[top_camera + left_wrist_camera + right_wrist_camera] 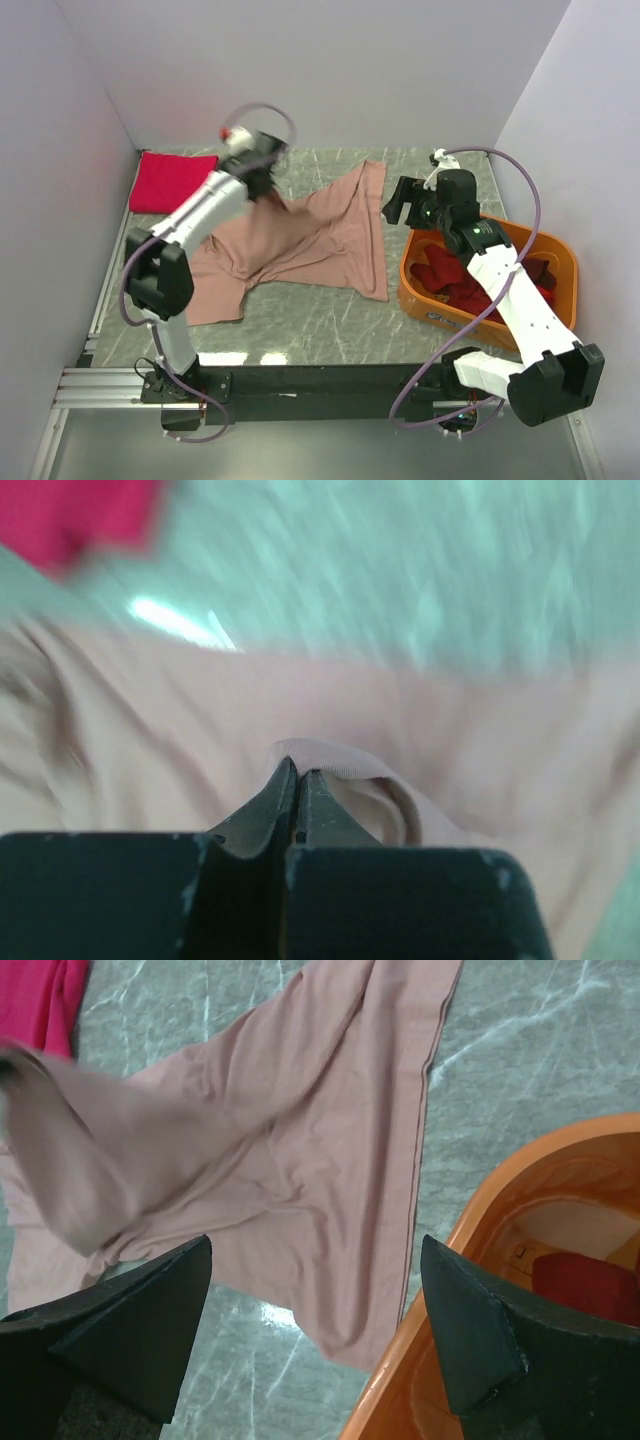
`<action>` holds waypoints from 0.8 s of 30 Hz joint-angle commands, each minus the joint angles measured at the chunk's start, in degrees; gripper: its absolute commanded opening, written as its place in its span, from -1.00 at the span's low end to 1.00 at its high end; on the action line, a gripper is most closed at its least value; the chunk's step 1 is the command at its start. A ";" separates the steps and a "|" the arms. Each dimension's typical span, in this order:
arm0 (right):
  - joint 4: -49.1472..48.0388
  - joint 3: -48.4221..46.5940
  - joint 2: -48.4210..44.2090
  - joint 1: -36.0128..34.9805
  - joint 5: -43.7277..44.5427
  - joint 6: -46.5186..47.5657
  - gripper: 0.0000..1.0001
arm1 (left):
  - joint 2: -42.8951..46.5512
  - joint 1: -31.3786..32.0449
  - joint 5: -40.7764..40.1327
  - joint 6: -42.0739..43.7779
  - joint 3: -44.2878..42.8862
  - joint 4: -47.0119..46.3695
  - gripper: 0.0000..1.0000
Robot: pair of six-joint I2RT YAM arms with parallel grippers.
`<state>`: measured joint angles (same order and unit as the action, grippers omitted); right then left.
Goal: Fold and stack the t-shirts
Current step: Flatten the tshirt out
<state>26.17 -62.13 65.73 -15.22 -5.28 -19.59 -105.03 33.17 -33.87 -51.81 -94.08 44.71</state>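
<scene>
- Left claw (pixel 262 182) is clenched on a fold of the dusty-pink t-shirt (pixel 320 235), holding that part raised above the far left of the table (pixel 300 325).
- Right claw (pixel 402 208) is released, jaws wide and gripping nothing, above the shirt's right edge beside the orange tub (pixel 562 250).
- Dusty-pink t-shirt lies rumpled across the table's middle.
- Orange tub sits at the right edge, with the dark red t-shirts (pixel 470 285) inside.
- Crimson-pink t-shirt (pixel 172 182) lies folded in the far left corner.

Robot laboratory work cell; plain white walls (pixel 330 70) enclose a marble-patterned tabletop (pixel 330 320) on three sides; a left arm (pixel 205 212) and a right arm (pixel 515 300), both robotic, stand bolted beside an aluminium rail (pixel 100 385) at its near edge.
</scene>
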 commanded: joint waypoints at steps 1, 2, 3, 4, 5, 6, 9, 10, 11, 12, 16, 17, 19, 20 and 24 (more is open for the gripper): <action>-2.18 0.34 -1.22 -0.07 -1.83 0.79 0.82 | -0.60 -10.72 0.22 8.04 -7.39 -6.39 -0.99; -2.70 0.52 -1.14 0.02 -2.36 0.87 0.82 | -2.96 -12.50 0.47 8.83 -9.78 -6.91 -0.99; -2.88 0.60 -0.96 -0.16 -2.63 0.79 0.82 | -4.38 -14.17 1.51 11.18 -12.07 -7.44 -0.99; -3.06 0.87 -0.70 -0.16 -3.07 0.70 0.82 | -5.78 -17.23 2.22 11.99 -16.61 -7.96 -0.99; -3.06 0.87 0.09 -0.16 -3.33 0.79 0.81 | -8.84 -18.65 2.66 13.30 -19.36 -8.23 -0.99; -2.88 0.69 0.62 -0.33 -3.42 0.70 0.81 | -10.61 -19.88 2.93 14.53 -22.25 -8.32 -0.99; -1.83 -0.01 2.20 -1.12 -1.40 0.78 0.80 | -18.70 -24.36 2.49 17.62 -35.78 -4.39 -0.96; -1.48 -0.27 2.38 -1.39 -1.14 0.87 0.80 | -20.72 -25.25 3.10 17.88 -42.61 -2.89 -0.82; -1.48 -0.45 2.82 -2.17 -0.88 0.87 0.80 | -23.61 -26.30 4.76 17.54 -45.11 -1.65 -0.66; -1.56 -0.62 2.99 -2.61 -1.05 1.22 0.80 | -24.07 -28.23 6.78 17.10 -46.27 -0.86 -0.40; -1.39 -1.59 4.13 -6.13 0.09 1.84 0.80 | -17.16 -30.09 12.42 15.78 -32.55 -5.49 0.99; -1.39 -1.68 4.40 -6.92 0.44 2.01 0.80 | -12.26 -29.92 12.94 15.78 -28.83 -6.55 0.99; -1.30 -2.38 5.45 -9.90 1.32 2.19 0.80 | -5.14 -29.65 13.56 14.12 -19.36 -7.09 0.99; -1.21 -2.64 5.89 -11.31 1.76 2.19 0.80 | -2.92 -29.57 13.83 12.37 -16.42 -6.48 0.99; -1.65 -3.18 10.11 -19.29 0.98 1.23 0.81 | 10.87 -27.46 11.98 5.68 6.54 -3.57 0.99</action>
<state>25.71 -62.92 73.38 -29.69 -4.34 -18.35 -105.97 3.42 -22.48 -40.60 -99.31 39.83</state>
